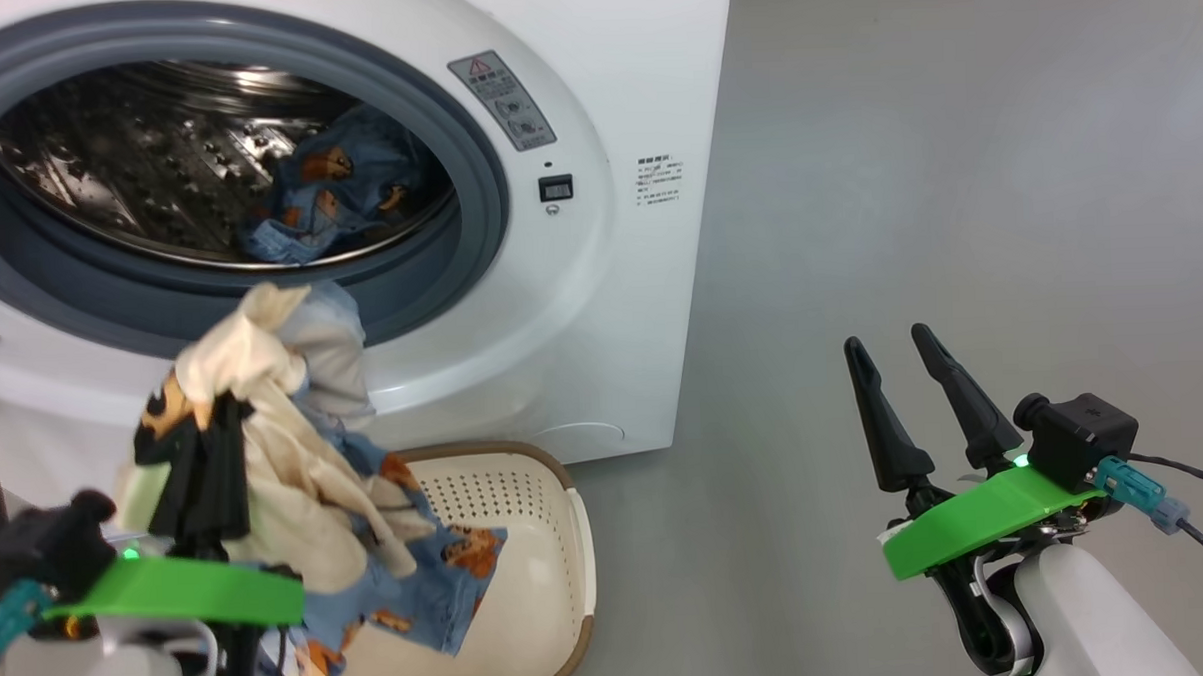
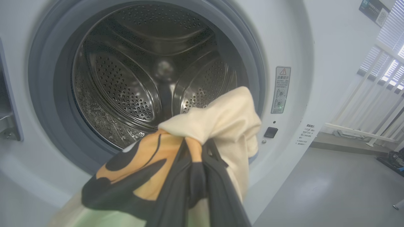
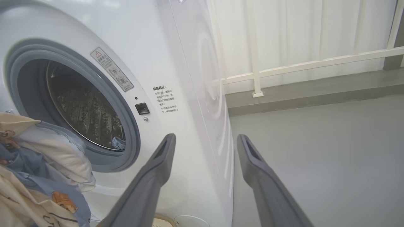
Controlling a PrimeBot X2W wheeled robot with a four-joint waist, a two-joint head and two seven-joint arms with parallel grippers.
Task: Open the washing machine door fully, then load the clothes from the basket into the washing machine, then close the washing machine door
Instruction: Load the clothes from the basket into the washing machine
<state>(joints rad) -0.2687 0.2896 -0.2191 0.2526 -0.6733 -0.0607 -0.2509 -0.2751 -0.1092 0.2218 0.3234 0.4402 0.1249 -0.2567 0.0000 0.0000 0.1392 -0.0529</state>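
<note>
Firmly pinching clothes [image 1: 297, 489] in left gripper [image 1: 205, 432], over basket [image 1: 527, 501], just before washer [image 1: 580, 309] mouth. Soft, light, floppy; best held at bunched top, tails likely to snag. Cream with orange-black print, tangled with blue. Right gripper [image 1: 887, 343] spread, empty

The head view looks down on the washing machine [image 1: 580, 309], which both wrist views also face, the left one from nearest.

Laundry corner — washing machine [image 1: 580, 309], bare grey floor [image 1: 957, 215]
</note>
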